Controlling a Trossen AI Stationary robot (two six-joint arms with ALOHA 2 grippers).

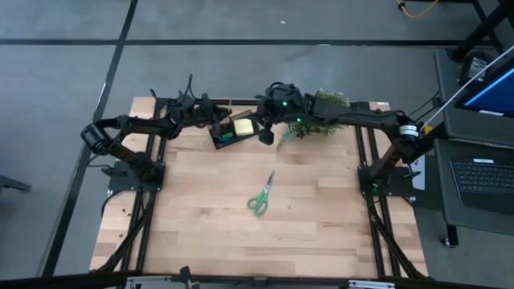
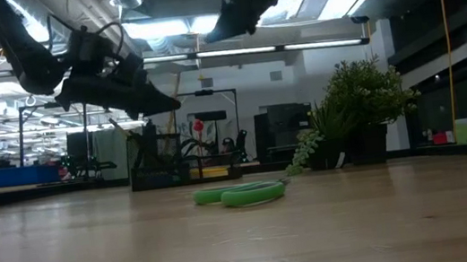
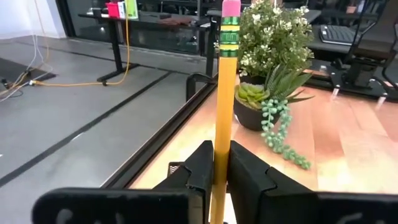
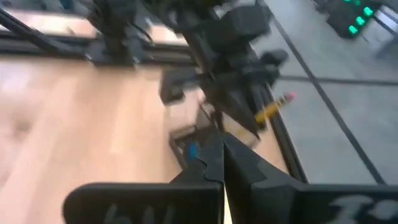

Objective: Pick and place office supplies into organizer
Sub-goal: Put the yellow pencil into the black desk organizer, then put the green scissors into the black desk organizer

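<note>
The black organizer (image 1: 231,132) stands at the table's far side and holds a yellow sticky-note pad (image 1: 243,127) and a small blue piece (image 4: 193,150). Just left of it and above table height, my left gripper (image 3: 221,171) is shut on a wooden pencil (image 3: 224,81) whose pink eraser end (image 4: 288,97) sticks out past the fingers. Higher up, at the organizer's right end, my right gripper (image 4: 222,155) is shut with nothing in it. The green-handled scissors (image 1: 261,195) lie flat on the table's middle, touched by neither gripper. My left gripper pinches the pencil's yellow shaft (image 3: 219,155) between its two fingers, which lie across it. The eraser end stands well clear beyond the fingers. The other end is hidden behind the gripper's body. The pencil is lifted clear of the table.
A potted plant (image 1: 321,112) with trailing green stems stands at the far right of the table, close under my right arm. The black table frame (image 1: 152,185) runs along both sides. Bare wood lies around the scissors and toward the near edge.
</note>
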